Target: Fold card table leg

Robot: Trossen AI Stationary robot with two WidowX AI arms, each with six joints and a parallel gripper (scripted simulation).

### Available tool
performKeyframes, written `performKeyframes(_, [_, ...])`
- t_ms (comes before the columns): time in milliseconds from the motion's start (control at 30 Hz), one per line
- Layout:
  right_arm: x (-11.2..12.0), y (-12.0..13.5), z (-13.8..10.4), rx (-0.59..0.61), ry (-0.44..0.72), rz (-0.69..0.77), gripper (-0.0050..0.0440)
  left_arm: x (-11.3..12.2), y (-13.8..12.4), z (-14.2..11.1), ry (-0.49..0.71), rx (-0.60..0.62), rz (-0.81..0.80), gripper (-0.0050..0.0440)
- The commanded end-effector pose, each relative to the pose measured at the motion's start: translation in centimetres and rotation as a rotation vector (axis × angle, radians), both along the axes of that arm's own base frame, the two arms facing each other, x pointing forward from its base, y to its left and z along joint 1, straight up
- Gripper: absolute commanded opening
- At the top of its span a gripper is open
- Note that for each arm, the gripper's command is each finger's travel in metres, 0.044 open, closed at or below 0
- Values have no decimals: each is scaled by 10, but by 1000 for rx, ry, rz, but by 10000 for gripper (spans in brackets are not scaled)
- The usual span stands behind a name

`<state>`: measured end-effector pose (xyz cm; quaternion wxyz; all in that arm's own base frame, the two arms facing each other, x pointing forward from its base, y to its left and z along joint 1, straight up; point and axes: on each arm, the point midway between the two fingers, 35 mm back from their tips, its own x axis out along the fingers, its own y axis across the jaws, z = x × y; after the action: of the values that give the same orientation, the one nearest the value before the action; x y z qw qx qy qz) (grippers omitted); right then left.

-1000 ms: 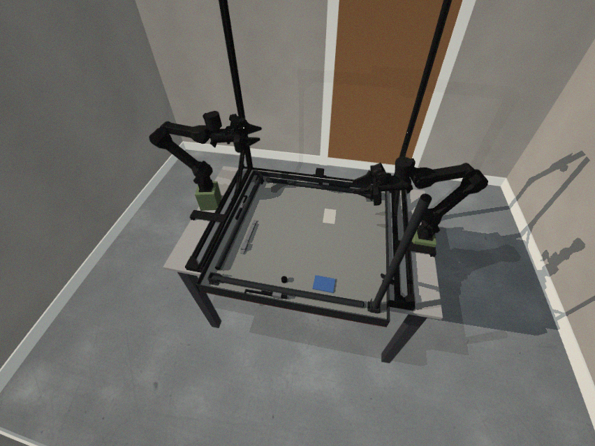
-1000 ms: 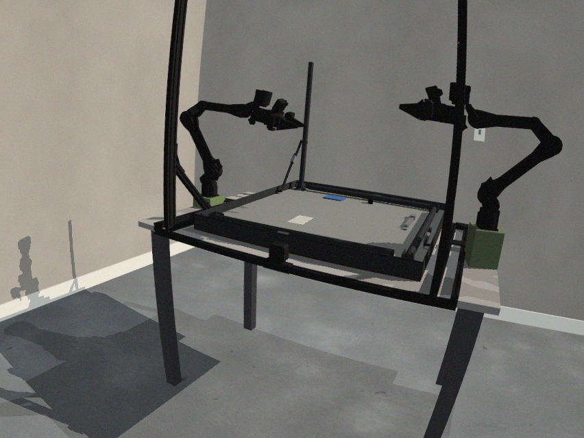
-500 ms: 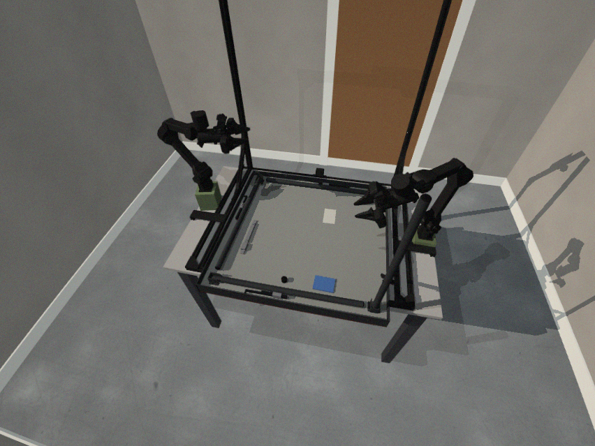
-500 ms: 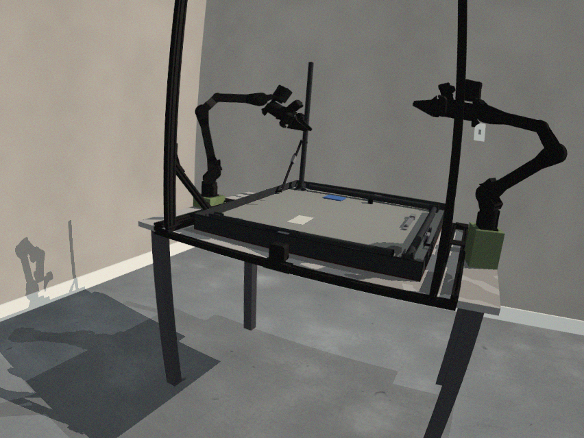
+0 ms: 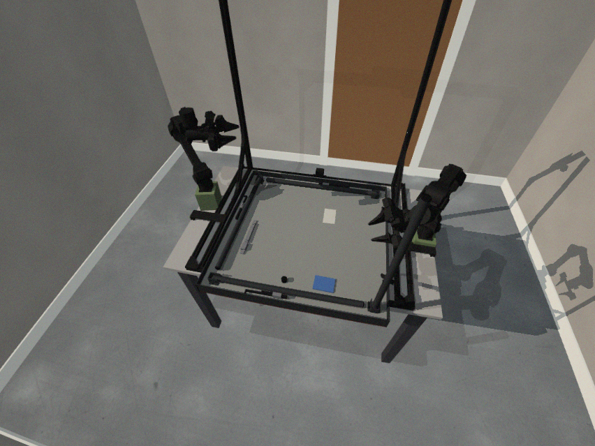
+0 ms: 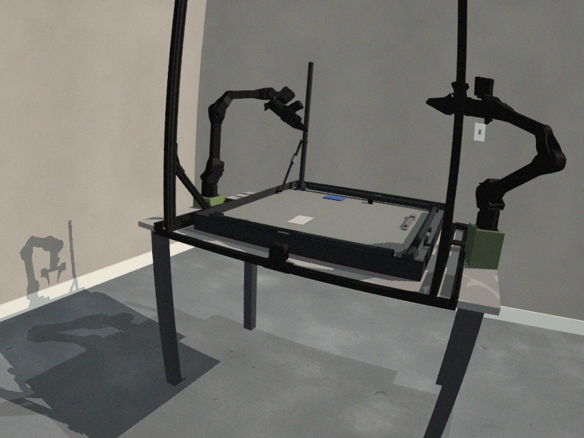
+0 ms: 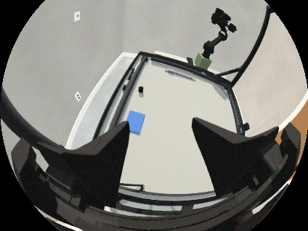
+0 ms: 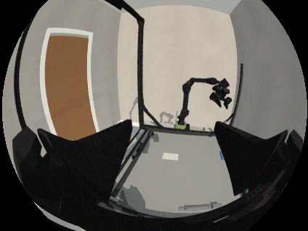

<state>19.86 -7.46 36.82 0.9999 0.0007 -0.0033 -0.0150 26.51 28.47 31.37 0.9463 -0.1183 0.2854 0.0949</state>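
Note:
The card table (image 5: 307, 238) lies upside down on the work table, grey underside up. Three legs lie folded along its rim. One black leg (image 5: 397, 257) stands upright at the near right corner, and it also shows in the exterior view (image 6: 306, 126) with its slanted brace (image 6: 291, 162). My left gripper (image 5: 378, 229) (image 6: 297, 122) is open and empty, with its tips close beside the upright leg about halfway up. Its wrist view (image 7: 160, 122) looks down on the table with nothing between the fingers. My right gripper (image 5: 225, 133) (image 6: 433, 102) is open and empty, raised high on the opposite side.
Two tall black frame posts (image 5: 230, 69) (image 5: 427, 69) rise at the back corners; the right gripper is beside one. A blue patch (image 5: 325, 283), a white patch (image 5: 329, 216) and a small black knob (image 5: 284, 278) sit on the underside. The arms stand on green bases (image 5: 207, 195).

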Motion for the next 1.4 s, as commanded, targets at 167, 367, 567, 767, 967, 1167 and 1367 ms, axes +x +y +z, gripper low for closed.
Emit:
performKeyframes(167, [-24, 13, 8, -3, 4, 18, 400, -44, 44, 1, -9, -162, 45, 290])
performKeyframes(367, [-33, 23, 11, -2, 6, 24, 400, -75, 65, 5, -54, -241, 94, 290])
performKeyframes(567, [-40, 32, 12, -2, 6, 29, 400, -104, 77, 8, -102, -323, 142, 290])
performKeyframes(767, [-41, 35, 13, -1, 7, 30, 400, -110, 78, 9, -112, -353, 154, 290])
performKeyframes(967, [-41, 35, 13, -1, 7, 30, 400, -110, 78, 9, -112, -353, 154, 290])
performKeyframes(1167, [-41, 35, 13, -1, 7, 30, 400, -110, 78, 9, -112, -353, 154, 290])
performKeyframes(1367, [-41, 35, 13, -1, 7, 30, 400, -110, 78, 9, -112, -353, 154, 290])
